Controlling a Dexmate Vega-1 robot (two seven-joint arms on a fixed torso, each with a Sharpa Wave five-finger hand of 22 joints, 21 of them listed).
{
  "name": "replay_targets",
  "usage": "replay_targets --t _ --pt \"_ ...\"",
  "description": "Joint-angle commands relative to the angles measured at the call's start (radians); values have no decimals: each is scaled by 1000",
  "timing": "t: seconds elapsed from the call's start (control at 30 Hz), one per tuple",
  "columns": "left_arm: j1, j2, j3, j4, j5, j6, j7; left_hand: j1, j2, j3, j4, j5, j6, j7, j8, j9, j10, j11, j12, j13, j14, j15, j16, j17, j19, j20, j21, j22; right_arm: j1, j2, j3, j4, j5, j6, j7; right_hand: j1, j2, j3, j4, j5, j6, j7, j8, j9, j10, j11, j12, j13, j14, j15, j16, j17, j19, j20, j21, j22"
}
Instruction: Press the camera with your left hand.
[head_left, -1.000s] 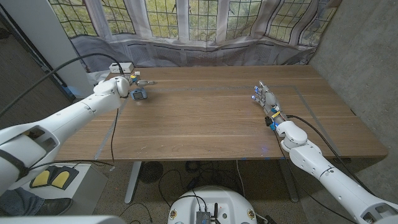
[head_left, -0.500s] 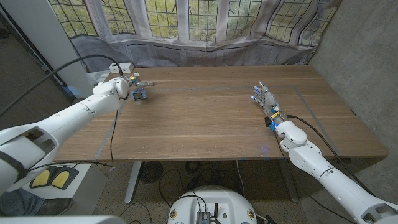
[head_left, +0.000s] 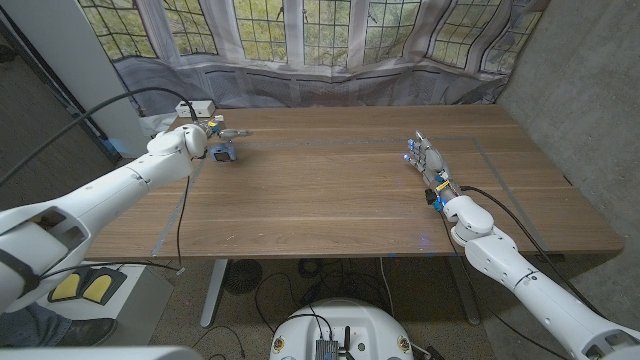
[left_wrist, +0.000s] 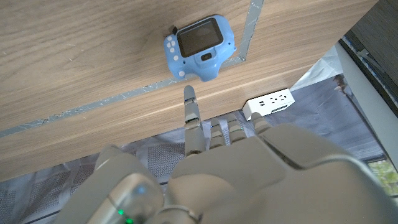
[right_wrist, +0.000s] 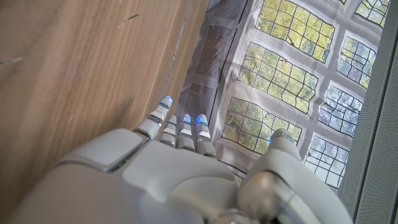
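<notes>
A small blue toy camera (head_left: 224, 152) sits at the table's far left, screen up; it also appears in the left wrist view (left_wrist: 200, 48). My left hand (head_left: 192, 137) hovers just beside and above it, apart from it. One finger (left_wrist: 193, 115) points out straight towards the camera while the others are curled in, holding nothing. My right hand (head_left: 428, 160) hovers edge-on above the right side of the table, fingers (right_wrist: 180, 127) straight and together, holding nothing.
A white power strip (head_left: 197, 107) lies at the table's far left corner, behind the camera. Grey tape lines (head_left: 330, 143) mark the wooden table (head_left: 330, 200). Curtained windows stand behind the far edge.
</notes>
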Motion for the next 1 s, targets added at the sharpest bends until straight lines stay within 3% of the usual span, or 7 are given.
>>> replay_targets --t 0.03,0.4,1.0 --pt "15 7 -10 -24 -6 10 10 13 13 3 1 5 25 -3 7 3 11 -8 9 0 11 -8 7 2 0 3 5 3 -11 -5 5 -12 4 -1 -5 -9 0 2 -4 6 6 -3 0 4 2 4 -2 6 0 7 -4 2 2 5 -4 4" --pt "30 15 -17 -52 -6 34 11 27 30 10 -1 6 79 9 23 3 24 -9 13 0 25 -14 8 1 5 4 7 3 -14 -8 6 -13 2 5 -2 -10 1 2 -3 6 8 -4 0 5 2 4 -2 6 0 6 -4 2 3 6 -4 4" --pt "37 16 -17 -46 -9 19 16 35 38 13 -3 6 98 13 25 4 32 -12 16 0 36 -15 9 1 9 4 9 3 -15 -5 5 -15 -3 7 -8 -11 2 2 -3 6 9 -6 0 5 3 4 -1 6 -1 8 -4 3 3 7 -4 4"
